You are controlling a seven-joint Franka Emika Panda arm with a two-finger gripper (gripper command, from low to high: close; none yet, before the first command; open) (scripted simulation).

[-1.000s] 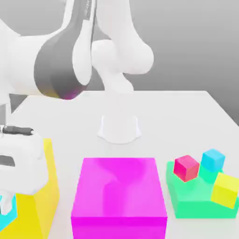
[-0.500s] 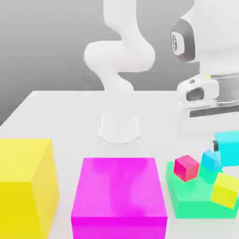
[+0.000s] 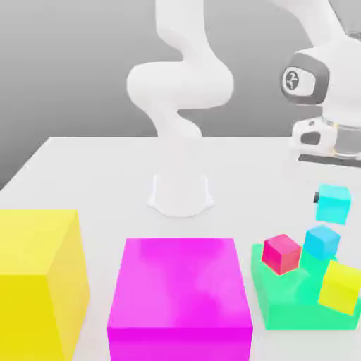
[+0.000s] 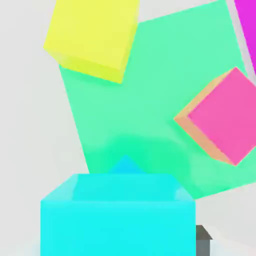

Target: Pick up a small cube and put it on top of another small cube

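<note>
Hanging gripped in end effector (image 3: 331, 196): turquoise-cyan cube (image 3: 333, 206)

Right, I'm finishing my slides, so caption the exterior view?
Shut on a turquoise cube, the jaws hover above a sky-blue cube.

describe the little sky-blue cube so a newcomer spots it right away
Find the flat green block at the exterior view's right, beside the big magenta one. At its far edge is the small sky-blue cube, between the red-pink cube and the yellow one. Unlike the turquoise cube above it, it is a deeper blue.
</note>
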